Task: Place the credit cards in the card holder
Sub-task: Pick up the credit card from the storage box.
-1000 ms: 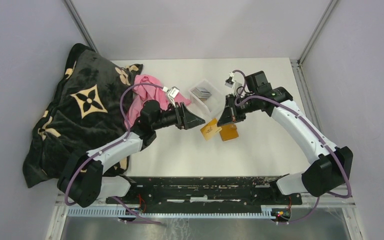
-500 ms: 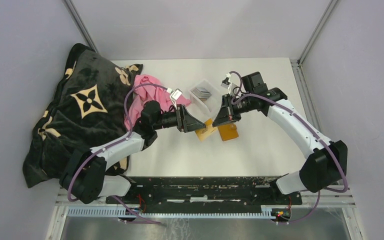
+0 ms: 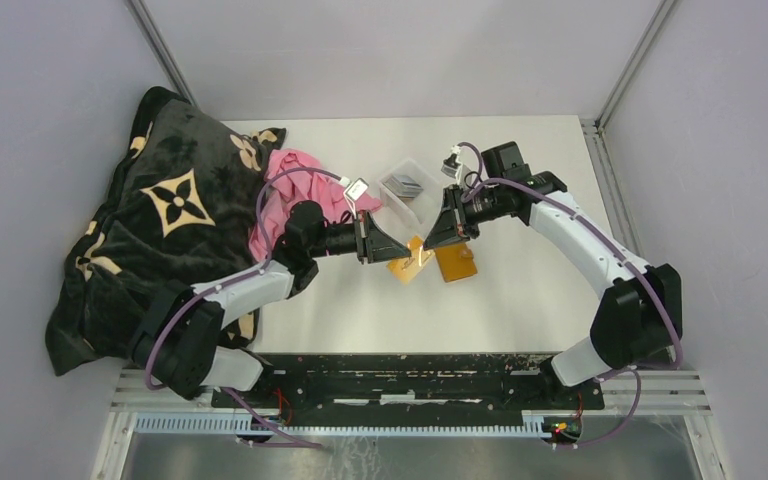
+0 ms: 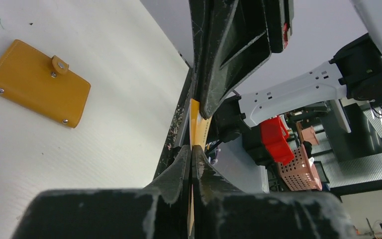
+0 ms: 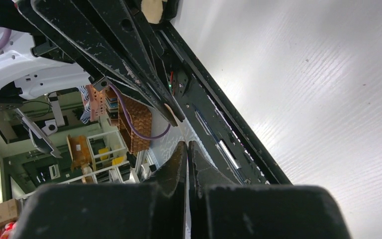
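Note:
A thin tan card (image 3: 412, 262) hangs well above the table between both arms. My left gripper (image 3: 396, 254) is shut on its left edge, and the card's yellow edge (image 4: 195, 127) shows between the jaws of that gripper (image 4: 192, 149). My right gripper (image 3: 438, 240) is shut on the card's other end, with a pale sliver between its jaws (image 5: 186, 144). The orange card holder (image 3: 457, 263) lies closed and flat on the table just right of the card, with its snap tab showing in the left wrist view (image 4: 35, 89). More credit cards (image 3: 403, 184) lie in a clear tray (image 3: 392, 203) behind.
A black blanket with tan flower shapes (image 3: 150, 230) is heaped along the left side, with a pink cloth (image 3: 285, 185) against it. The black rail of the arm bases (image 3: 390, 365) runs along the near edge. Walls and metal posts close in the back and sides.
My left gripper was open a second ago. It has moved right and shut on the tan card that the right gripper holds. The right arm has shifted slightly left.

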You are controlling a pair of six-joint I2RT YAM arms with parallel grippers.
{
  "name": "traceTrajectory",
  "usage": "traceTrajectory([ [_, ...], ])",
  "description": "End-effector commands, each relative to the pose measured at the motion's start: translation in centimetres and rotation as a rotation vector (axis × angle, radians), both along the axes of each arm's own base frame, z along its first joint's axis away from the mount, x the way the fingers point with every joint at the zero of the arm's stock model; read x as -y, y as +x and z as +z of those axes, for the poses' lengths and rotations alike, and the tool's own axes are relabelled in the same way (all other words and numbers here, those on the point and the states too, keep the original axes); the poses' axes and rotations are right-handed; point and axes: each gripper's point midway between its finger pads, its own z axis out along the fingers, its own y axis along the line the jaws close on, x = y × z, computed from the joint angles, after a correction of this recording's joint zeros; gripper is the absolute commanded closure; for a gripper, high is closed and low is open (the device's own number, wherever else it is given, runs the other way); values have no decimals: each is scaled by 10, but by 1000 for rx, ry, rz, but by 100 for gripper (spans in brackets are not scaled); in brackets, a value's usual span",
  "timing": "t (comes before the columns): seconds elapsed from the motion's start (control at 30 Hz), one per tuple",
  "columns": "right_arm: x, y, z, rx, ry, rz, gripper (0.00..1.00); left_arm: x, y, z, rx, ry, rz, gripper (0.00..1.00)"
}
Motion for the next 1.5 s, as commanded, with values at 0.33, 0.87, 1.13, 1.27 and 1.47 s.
traceTrajectory([
  [0.33, 12, 49, 16, 186, 28, -133, 64, 4, 17, -4, -84, -64, 55, 97],
  [0.87, 26, 76, -14, 245, -4, -396, 58, 9, 91, 20, -264, -273, 454, 97],
  [1.13, 21, 80, -8, 241, 57, -415, 58, 19, 96, 18, -317, -320, 480, 97],
  [1.27, 17, 79, -8, 223, 84, -411, 59, 23, 97, 17, -326, -319, 487, 97],
  [1.47, 17, 76, -15, 203, 85, -407, 59, 25, 100, 19, -332, -335, 498, 97],
])
